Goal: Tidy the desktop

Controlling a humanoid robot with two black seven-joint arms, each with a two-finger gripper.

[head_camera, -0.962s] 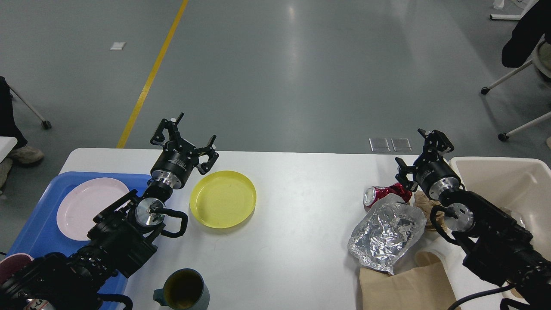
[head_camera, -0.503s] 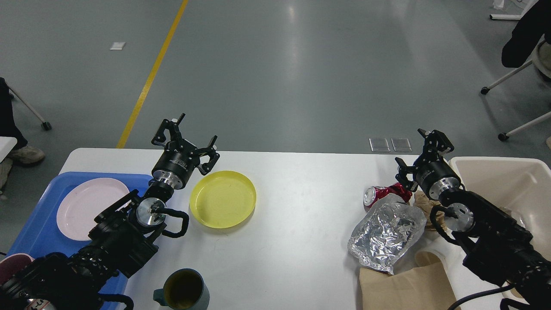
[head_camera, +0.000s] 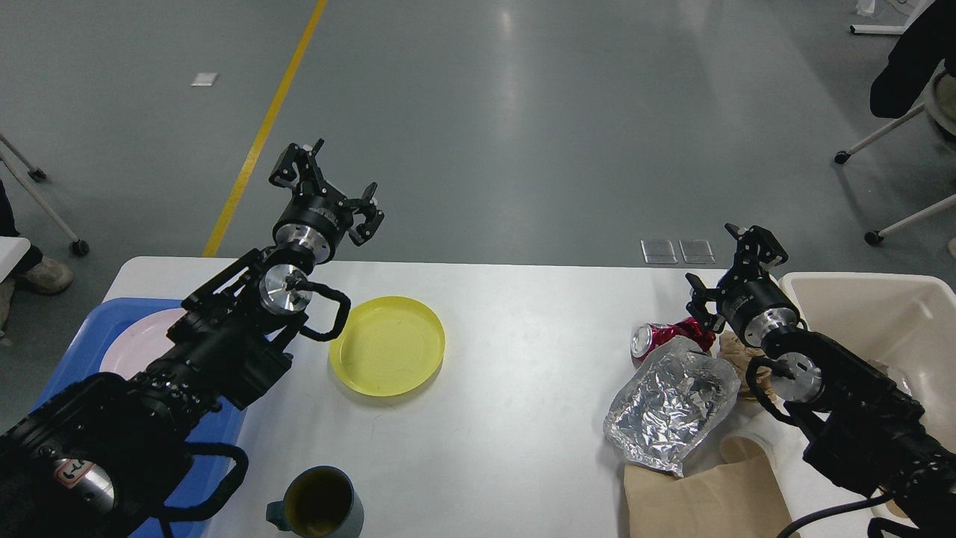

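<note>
The large white rectangular desktop (head_camera: 508, 388) fills the lower view. The left gripper (head_camera: 328, 190), fingers spread and empty, hangs above the far edge; the right gripper (head_camera: 728, 273), likewise spread and empty, sits beside the crushed red can (head_camera: 665, 336). To lift the round yellow plastic plate (head_camera: 387, 345), descend on its rim (bare tabletop surrounds it), avoiding the dark mug (head_camera: 317, 504) near the front edge.

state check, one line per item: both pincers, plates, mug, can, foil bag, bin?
left pincer: open, empty, raised
right pincer: open, empty
yellow plate: upright, empty, on desktop
pink plate: in blue tray, mostly hidden
mug: upright
can: crushed, on its side
foil bag: crumpled, flat
bin: open-topped
</note>
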